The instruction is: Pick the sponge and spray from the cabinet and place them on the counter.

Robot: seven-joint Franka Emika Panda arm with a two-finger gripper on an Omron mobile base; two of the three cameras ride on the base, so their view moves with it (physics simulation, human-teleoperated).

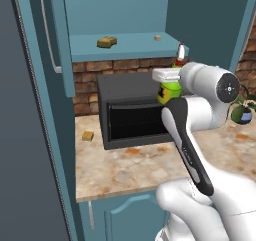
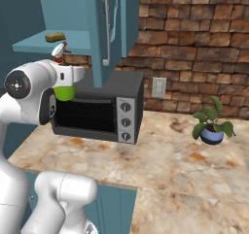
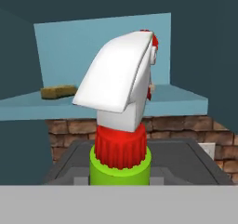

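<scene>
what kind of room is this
Most likely a kitchen: a black toaster oven stands on a beige marbled stone counter against a brick wall, under a teal-blue wall cabinet.

A: Where is there room on the tabletop [image 2: 194,179]?

B: The near stretch in front of the toaster oven [image 2: 104,109] is bare, and so is the wide patch between the oven and the potted plant [image 2: 211,124]. A small orange-tan block [image 1: 88,135] sits left of the oven, near the wall.

A: And higher up?

B: The oven's top lies close under the cabinet [image 2: 73,5] shelf, so that gap is low. An open cabinet door [image 2: 104,29] hangs down just above the oven. The end effector [image 1: 167,82], closed on the spray [image 1: 170,87], hangs in front of that gap. On the shelf, the sponge [image 1: 106,42] and a tiny tan cube [image 1: 157,37] stand well apart
</scene>
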